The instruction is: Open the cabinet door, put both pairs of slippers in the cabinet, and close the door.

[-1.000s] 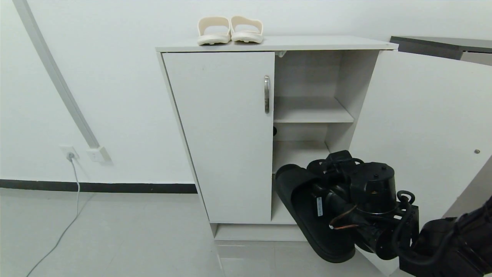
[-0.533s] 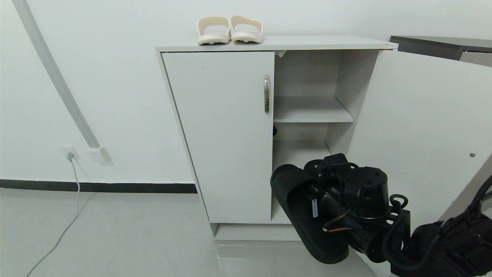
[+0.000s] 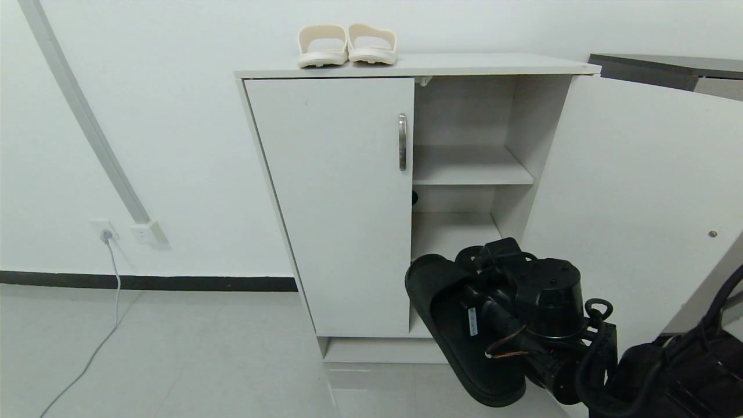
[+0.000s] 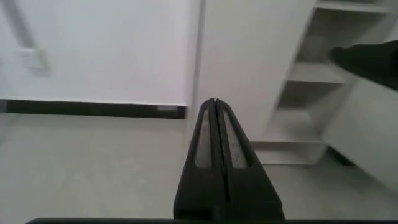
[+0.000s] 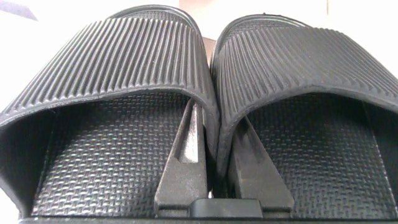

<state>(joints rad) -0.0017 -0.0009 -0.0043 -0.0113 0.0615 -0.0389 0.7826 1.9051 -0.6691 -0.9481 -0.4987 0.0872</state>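
Observation:
The white cabinet (image 3: 406, 64) has its right door (image 3: 633, 191) swung wide and its left door (image 3: 336, 203) closed. A cream pair of slippers (image 3: 347, 45) rests on the cabinet top. My right gripper (image 5: 214, 155) is shut on the black pair of slippers (image 3: 464, 325), pinching their inner edges (image 5: 211, 106) together, one finger inside each slipper. That pair hangs low in front of the open right compartment, toes pointing at the lower shelf (image 3: 450, 232). My left gripper (image 4: 214, 143) is shut with nothing in it, held off left of the cabinet (image 4: 261, 62) above the floor.
The upper shelf (image 3: 470, 165) and lower shelf are bare. A steel handle (image 3: 402, 142) sits on the closed left door. A wall socket with a cable (image 3: 104, 238) is at the left. Grey furniture (image 3: 667, 69) stands behind the open door. Tiled floor (image 3: 174, 360) lies in front.
My right arm has carried the black slippers a little to the left and slightly down. The cream slippers and the left door have stayed put.

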